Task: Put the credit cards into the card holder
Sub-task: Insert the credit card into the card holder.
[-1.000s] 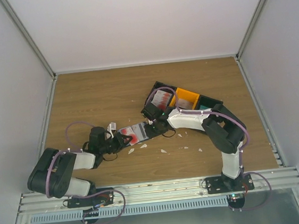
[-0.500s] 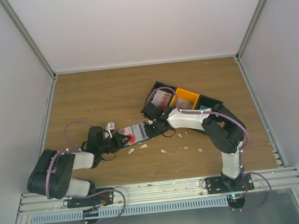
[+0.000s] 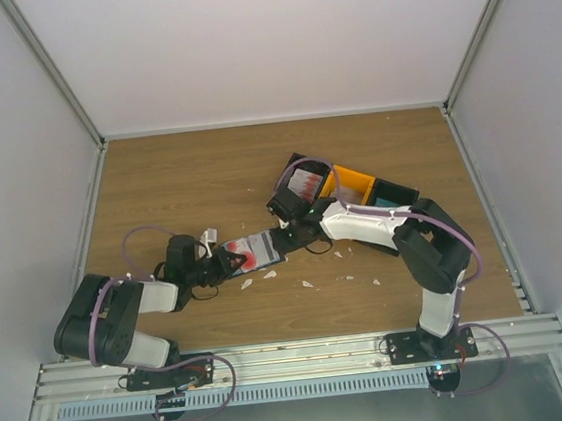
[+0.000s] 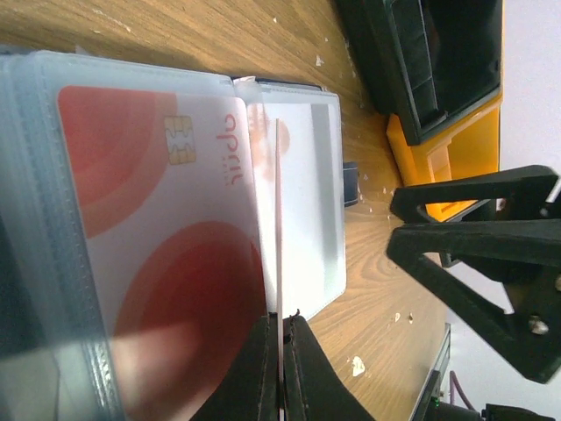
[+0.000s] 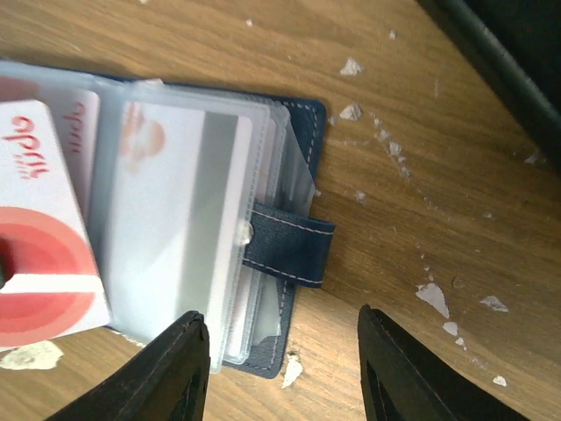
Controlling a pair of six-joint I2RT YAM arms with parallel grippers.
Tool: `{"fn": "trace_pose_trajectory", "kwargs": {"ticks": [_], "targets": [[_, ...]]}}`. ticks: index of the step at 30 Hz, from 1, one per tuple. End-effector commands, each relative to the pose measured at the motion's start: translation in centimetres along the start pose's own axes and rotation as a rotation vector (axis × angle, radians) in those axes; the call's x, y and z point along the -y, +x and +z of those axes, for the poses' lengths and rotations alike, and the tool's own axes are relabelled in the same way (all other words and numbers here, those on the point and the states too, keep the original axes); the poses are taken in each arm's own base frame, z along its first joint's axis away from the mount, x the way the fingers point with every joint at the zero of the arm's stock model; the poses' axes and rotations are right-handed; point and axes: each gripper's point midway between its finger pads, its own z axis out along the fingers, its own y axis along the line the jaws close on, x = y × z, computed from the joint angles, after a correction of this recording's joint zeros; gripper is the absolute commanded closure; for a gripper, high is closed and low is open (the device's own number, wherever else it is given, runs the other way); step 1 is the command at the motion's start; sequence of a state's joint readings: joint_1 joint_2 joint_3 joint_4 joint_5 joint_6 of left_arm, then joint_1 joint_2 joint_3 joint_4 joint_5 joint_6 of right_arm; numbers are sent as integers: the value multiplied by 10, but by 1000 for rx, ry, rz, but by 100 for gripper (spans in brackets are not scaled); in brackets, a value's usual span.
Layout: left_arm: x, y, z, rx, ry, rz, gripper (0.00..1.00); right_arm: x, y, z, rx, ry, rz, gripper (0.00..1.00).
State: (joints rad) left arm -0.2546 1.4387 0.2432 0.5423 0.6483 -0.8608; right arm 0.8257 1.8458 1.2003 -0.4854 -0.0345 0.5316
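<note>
The card holder (image 3: 262, 244) lies open on the table, dark navy with clear sleeves (image 5: 184, 228) and a strap (image 5: 289, 250). A red-and-white credit card (image 4: 158, 246) sits in one sleeve. My left gripper (image 3: 230, 263) is shut on another red-and-white credit card (image 3: 247, 258), seen edge-on in the left wrist view (image 4: 278, 219), with its free edge over the open sleeves. It also shows in the right wrist view (image 5: 44, 263). My right gripper (image 3: 289, 237) is open, its jaws straddling the holder's strap end (image 5: 289, 368). More credit cards (image 3: 305, 181) lie in a black tray.
A row of tray boxes stands at the back right: the black one (image 3: 292, 162), an orange one (image 3: 351, 185) and another black one (image 3: 394, 195). Torn white scraps (image 3: 307, 283) lie scattered on the wood near the holder.
The right arm's elbow has shifted a little to the right, while its gripper stays at the holder. The left gripper still holds the card in the same place.
</note>
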Motion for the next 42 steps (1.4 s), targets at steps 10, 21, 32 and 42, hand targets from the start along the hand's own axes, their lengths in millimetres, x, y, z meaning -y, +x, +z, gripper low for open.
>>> {"fn": "trace_pose_trajectory", "kwargs": {"ticks": [10, 21, 32, 42], "targets": [[14, -3, 7, -67, 71, 24, 100, -10, 14, 17, -74, -42, -46, 48], [-8, 0, 11, -82, 11, -54, 100, 6, 31, 28, -140, 32, -21, 57], [-3, -5, 21, -140, 59, -4, 100, 7, 35, 31, -157, 35, -24, 61], [-15, -5, 24, -164, 14, -8, 100, 7, 38, 33, -169, 32, -25, 63]]}}
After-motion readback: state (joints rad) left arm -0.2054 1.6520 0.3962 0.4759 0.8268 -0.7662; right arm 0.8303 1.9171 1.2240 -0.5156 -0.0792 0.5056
